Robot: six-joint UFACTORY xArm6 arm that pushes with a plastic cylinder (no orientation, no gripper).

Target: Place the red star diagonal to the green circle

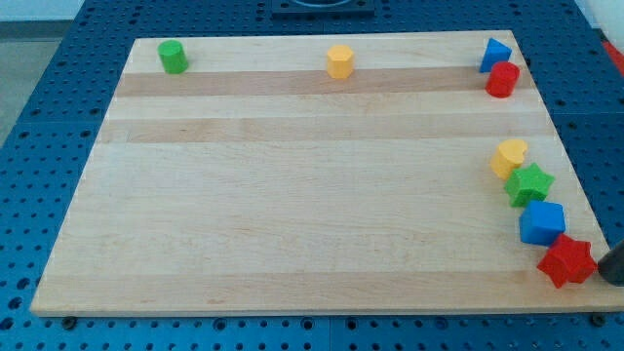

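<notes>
The red star (566, 260) lies at the board's bottom right corner, close to the right edge. The green circle (173, 57) stands at the top left of the board, far from the star. My tip (606, 273) shows as a dark rod end at the view's right edge, just right of the red star and touching or nearly touching it.
A blue cube (542, 222), a green star (530, 184) and a yellow block (508, 156) run in a line up from the red star. A blue triangle (494, 55) and a red cylinder (502, 79) sit top right. A yellow hexagon (339, 60) is top centre. The wooden board (292, 195) lies on blue pegboard.
</notes>
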